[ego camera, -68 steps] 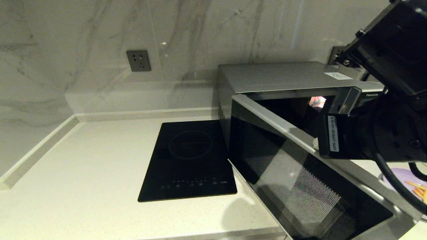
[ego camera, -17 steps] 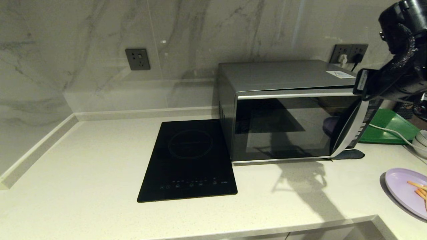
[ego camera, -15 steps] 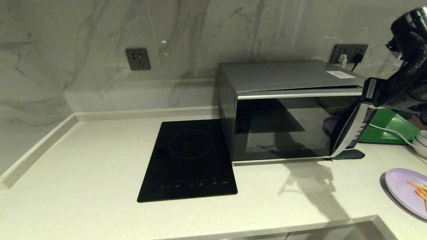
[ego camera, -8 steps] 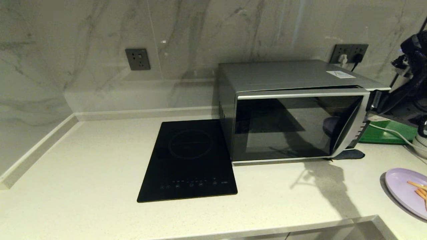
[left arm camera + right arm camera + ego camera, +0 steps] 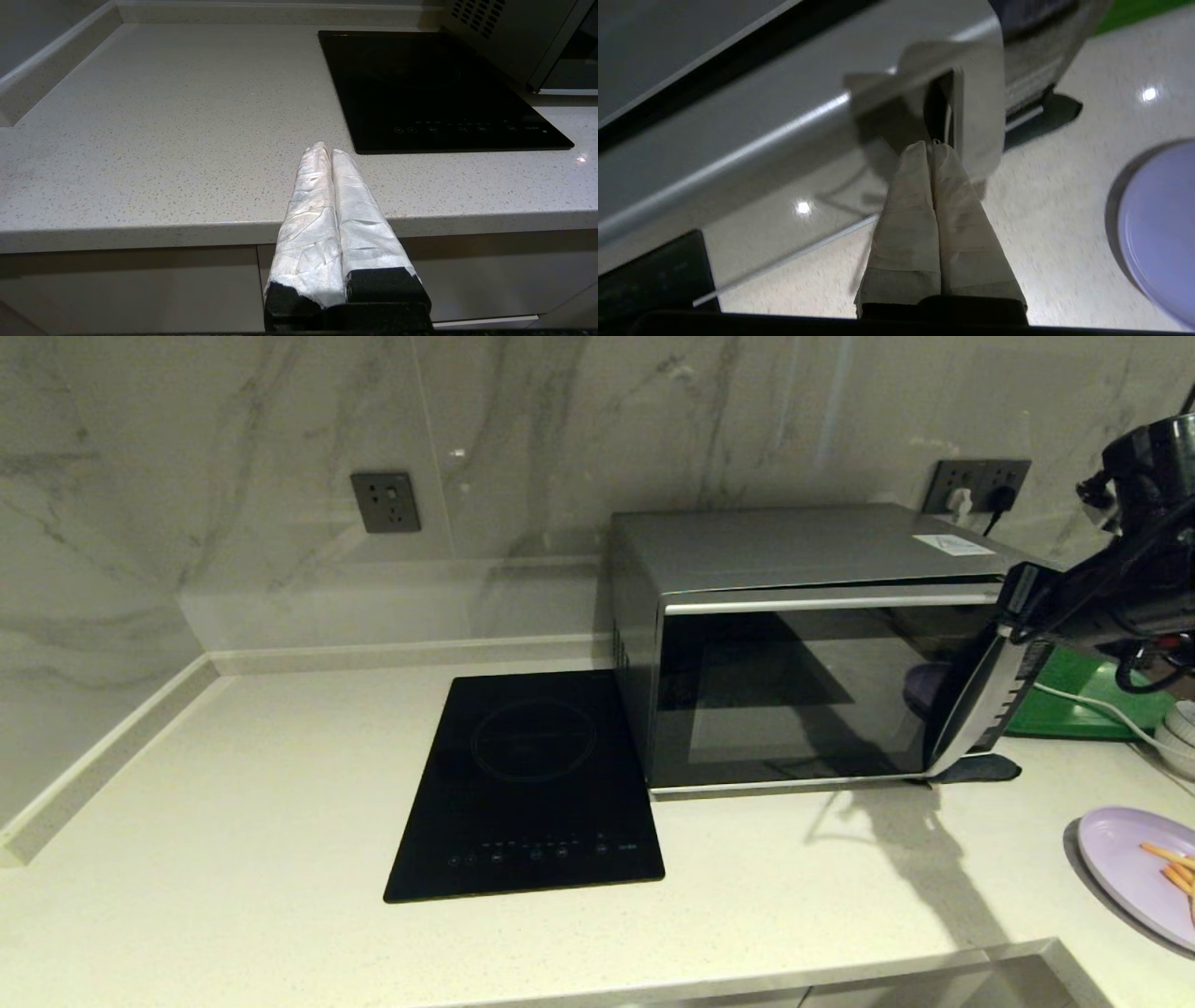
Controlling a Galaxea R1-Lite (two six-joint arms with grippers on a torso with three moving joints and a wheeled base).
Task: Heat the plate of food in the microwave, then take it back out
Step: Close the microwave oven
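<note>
While shut, R end effector (image 5: 930,145) by microwave (image 5: 803,644)

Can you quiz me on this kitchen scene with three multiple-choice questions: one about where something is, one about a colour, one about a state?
1. Where is the plate of food?
A. inside the microwave
B. on the counter, right of the microwave
C. on the black cooktop

2. What colour is the tray behind the microwave's right side?
A. green
B. red
C. white

3. How do the right gripper's fingers stand?
A. wide open
B. shut on the plate
C. shut, holding nothing

Answers: 1 B, the plate lies on the counter beyond the microwave. 2 A, it shows bright green. 3 C, the wrapped fingers press together, empty, at the door's upper right corner.
</note>
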